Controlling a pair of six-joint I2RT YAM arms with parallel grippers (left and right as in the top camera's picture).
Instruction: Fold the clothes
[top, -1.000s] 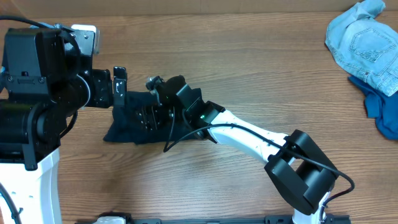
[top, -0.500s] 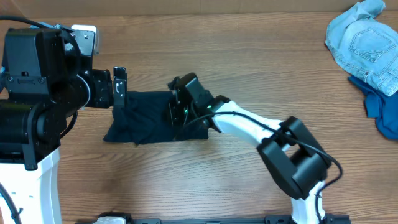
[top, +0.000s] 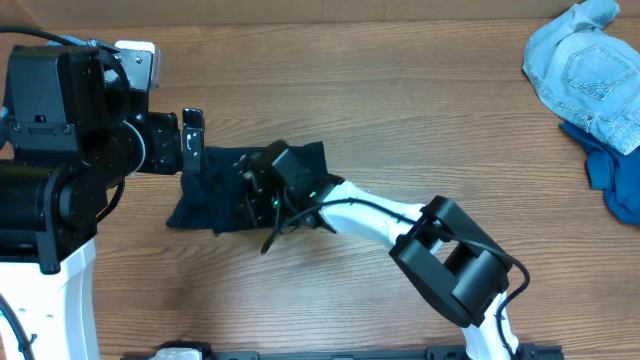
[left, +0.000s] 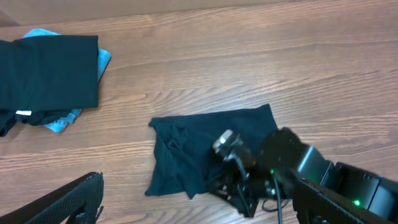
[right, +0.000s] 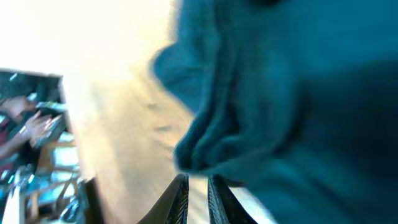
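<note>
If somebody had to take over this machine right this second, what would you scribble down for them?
Left gripper: open, holding nothing, high above the table by the left end of the dark shirt.
Right gripper: shut, holding nothing, just over that shirt, mid-table.
Done: a black piece lies folded flat on a light blue piece.
Left: finish folding this shirt; the pale denim and a blue piece lie crumpled at the right end of the table in the overhead view.
</note>
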